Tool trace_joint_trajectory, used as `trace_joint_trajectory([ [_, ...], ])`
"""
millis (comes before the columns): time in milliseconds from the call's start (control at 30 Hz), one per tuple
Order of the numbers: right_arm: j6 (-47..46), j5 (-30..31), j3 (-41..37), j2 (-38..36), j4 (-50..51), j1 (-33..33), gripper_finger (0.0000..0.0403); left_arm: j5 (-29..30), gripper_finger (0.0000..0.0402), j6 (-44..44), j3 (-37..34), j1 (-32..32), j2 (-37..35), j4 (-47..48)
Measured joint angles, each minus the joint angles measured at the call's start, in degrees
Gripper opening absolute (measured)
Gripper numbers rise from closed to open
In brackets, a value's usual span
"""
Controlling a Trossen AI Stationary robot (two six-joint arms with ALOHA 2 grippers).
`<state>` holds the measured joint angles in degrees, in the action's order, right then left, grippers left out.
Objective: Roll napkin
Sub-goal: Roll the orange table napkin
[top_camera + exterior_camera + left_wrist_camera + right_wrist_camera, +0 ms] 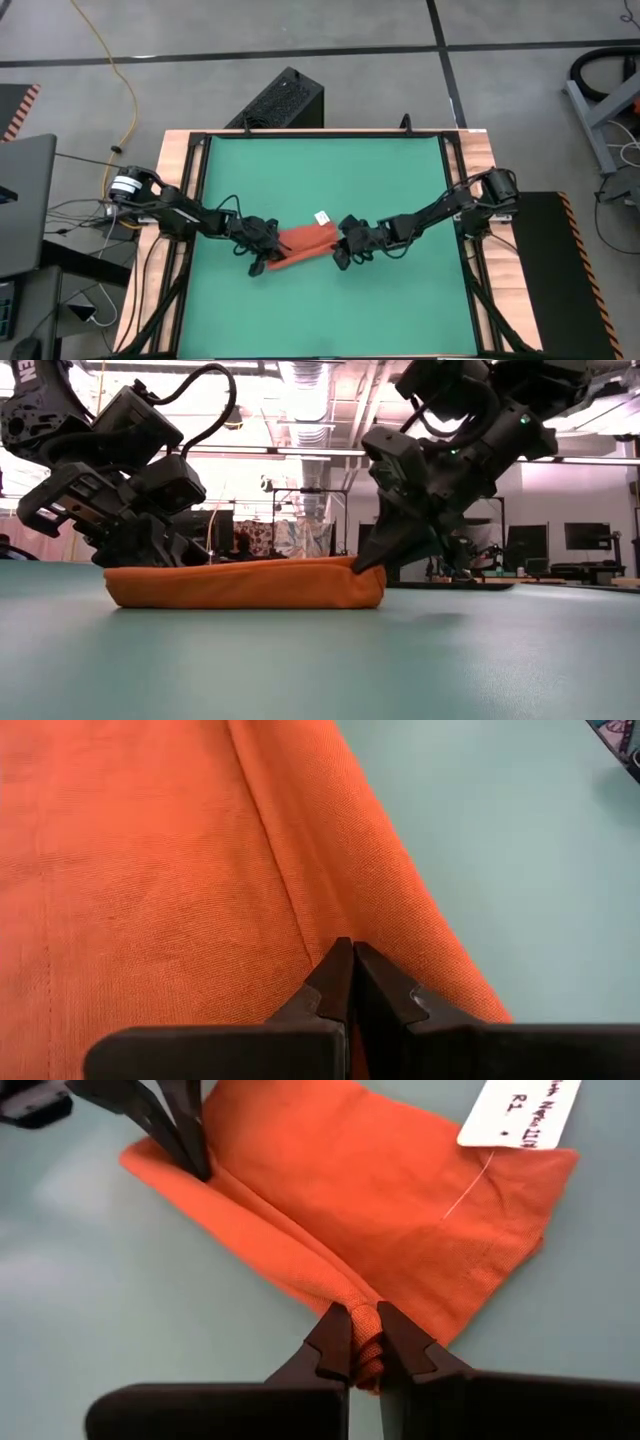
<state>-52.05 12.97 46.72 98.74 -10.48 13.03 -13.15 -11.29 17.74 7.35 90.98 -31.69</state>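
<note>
Napkin (pixel 303 245) lies partly rolled on the green table (pixel 330 180), a white tag (pixel 322 217) at its far edge. Right gripper (pixel 364 1342) pinches the rolled fold at one end. Left gripper (pixel 352 975), fingers clenched together, presses the fold at the napkin's other end.

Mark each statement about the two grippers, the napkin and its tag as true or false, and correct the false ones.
1. The right gripper pinches a fold of the napkin. True.
2. The left gripper stands wide open above the cloth. False: its fingers are shut, down at the napkin's folded edge.
3. The white tag lies at the end near the left gripper. False: it is at the right gripper's end.
4. Both grippers are at opposite ends of the napkin. True.
5. The napkin hangs in the air. False: it lies on the green table.
</note>
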Motion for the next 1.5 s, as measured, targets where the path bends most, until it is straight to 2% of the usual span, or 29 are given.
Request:
trace_joint_trajectory([
  [433, -0.5, -1.0, 0.0, 0.0, -0.5, -4.0, 0.0032, -2.6, 0.0000, 0.0, 0.0, 0.0, 0.0, 0.4],
  [900, 1.4, -2.2, 0.1, 0.0, -2.2, -7.9, 0.0032, -2.8, 0.0000, -0.5, 0.0, 0.0, 0.1, 0.4],
  [1500, 2.6, -2.4, 0.0, 0.0, -1.6, -7.8, 0.0032, -0.6, 0.0000, 8.5, 12.5, 0.2, 0.2, 21.6],
])
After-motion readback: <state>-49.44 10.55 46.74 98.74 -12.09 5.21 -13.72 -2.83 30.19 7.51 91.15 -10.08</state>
